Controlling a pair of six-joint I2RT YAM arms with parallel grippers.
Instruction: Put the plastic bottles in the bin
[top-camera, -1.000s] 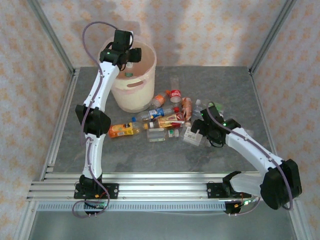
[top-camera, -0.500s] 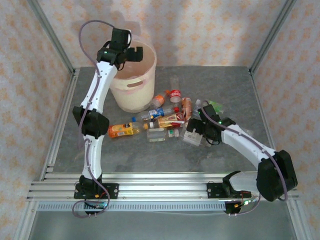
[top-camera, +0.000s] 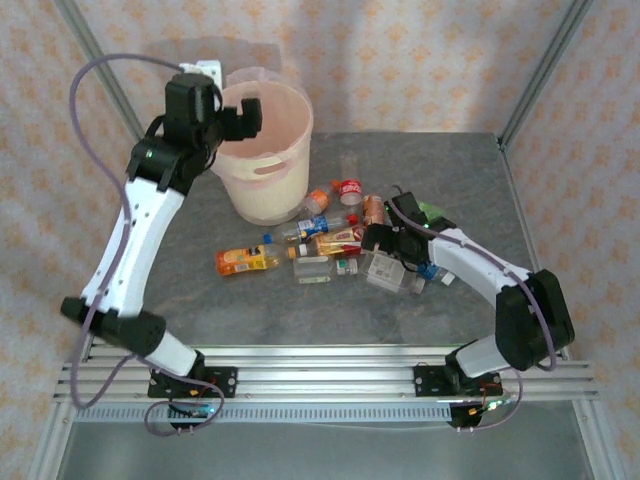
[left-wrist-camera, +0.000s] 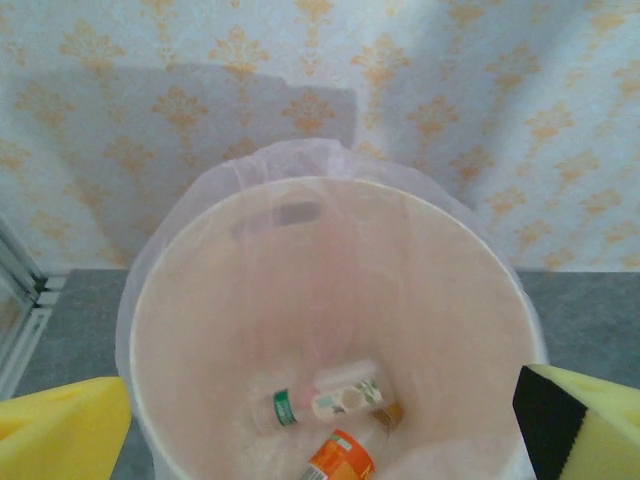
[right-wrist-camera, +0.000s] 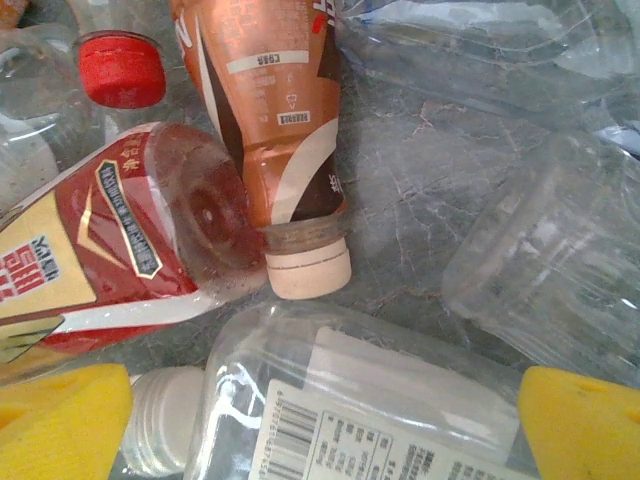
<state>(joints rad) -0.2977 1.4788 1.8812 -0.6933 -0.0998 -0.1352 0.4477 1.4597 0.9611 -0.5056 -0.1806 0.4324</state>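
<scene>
Presently listed, by item.

1. The bin (top-camera: 268, 190): pale pink-cream bucket at the far left of the tabletop (top-camera: 250, 315), oval handle slot facing the arms. Inside lie a clear bottle with a green band (left-wrist-camera: 325, 400) and an orange-labelled bottle (left-wrist-camera: 340, 462); neither label can be read.
2. Left claw (top-camera: 240, 118): over the bin's mouth, yellow pads wide apart, nothing between them.
3. The plastic bottles (top-camera: 330, 240): a loose heap at mid-tabletop, right of the bin, all lying flat. An orange bottle (top-camera: 245, 262) lies at the heap's left end.
4. Right claw (right-wrist-camera: 320, 420): low over the heap's right side, pads apart. A clear bottle with a white barcode label (right-wrist-camera: 380, 425) lies between them; whether they touch it cannot be told.
5. Labels, right wrist view: a copper-brown bottle with a cream cap (right-wrist-camera: 285, 150), its print too small to read; a red bottle with a gold diamond emblem (right-wrist-camera: 90, 260), lettering unclear; a red cap (right-wrist-camera: 122, 70).
6. Room: bare tabletop runs between the heap and the near rail (top-camera: 320, 375), and along the far right.
</scene>
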